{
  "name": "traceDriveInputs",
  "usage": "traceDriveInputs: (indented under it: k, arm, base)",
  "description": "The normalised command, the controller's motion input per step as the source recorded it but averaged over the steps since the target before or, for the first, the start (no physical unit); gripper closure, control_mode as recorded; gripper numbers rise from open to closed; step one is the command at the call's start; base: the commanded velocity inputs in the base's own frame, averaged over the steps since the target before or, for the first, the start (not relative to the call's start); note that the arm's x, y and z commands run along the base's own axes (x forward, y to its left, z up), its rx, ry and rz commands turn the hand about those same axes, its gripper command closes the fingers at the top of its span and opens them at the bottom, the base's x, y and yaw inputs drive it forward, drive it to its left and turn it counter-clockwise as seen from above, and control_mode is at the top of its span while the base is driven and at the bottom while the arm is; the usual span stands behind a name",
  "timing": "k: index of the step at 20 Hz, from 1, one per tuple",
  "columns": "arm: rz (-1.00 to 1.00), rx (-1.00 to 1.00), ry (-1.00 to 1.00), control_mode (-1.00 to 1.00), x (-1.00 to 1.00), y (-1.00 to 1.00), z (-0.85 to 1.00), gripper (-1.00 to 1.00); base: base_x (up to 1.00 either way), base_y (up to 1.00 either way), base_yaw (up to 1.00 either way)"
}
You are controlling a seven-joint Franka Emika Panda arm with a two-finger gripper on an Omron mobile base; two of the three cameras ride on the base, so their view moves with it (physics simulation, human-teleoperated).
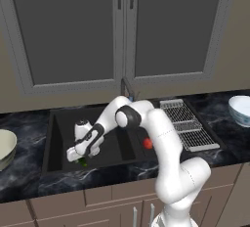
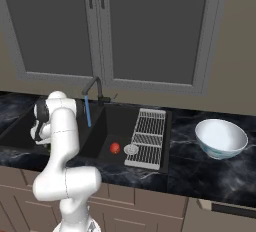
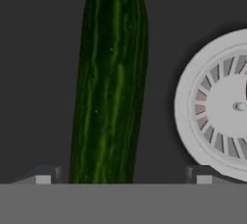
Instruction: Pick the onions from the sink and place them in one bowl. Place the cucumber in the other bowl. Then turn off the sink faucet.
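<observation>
The claw (image 3: 120, 177) hangs low in the left basin of the sink (image 1: 58, 138), fingers spread wide either side of the cucumber (image 3: 110, 83), whose near end is cut off. One onion (image 2: 115, 148) lies in the right basin; the arm hides much of the left.

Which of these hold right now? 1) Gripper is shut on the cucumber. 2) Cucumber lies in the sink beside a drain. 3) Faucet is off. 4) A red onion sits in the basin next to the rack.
1) False: the gripper stands open, fingers either side of the cucumber.
2) True: it lies on the sink floor beside the drain.
3) False: water runs from the faucet.
4) True: the onion sits near the rack.
</observation>
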Motion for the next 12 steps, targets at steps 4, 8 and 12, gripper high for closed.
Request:
traceDriveInputs:
  k: [4, 8, 12]
  arm:
    - [0.0, 0.0, 0.08, -1.0, 0.15, 0.15, -0.37, -1.0]
    - [-0.01, -0.04, 0.06, -1.0, 0.04, 0.29, -0.41, 1.0]
    - [-0.03, -0.12, 0.0, -1.0, 0.0, 0.25, -0.57, 1.0]
  base:
    - [0.0, 0.0, 0.0]
    - [0.0, 0.0, 0.0]
    - [0.0, 0.0, 0.0]
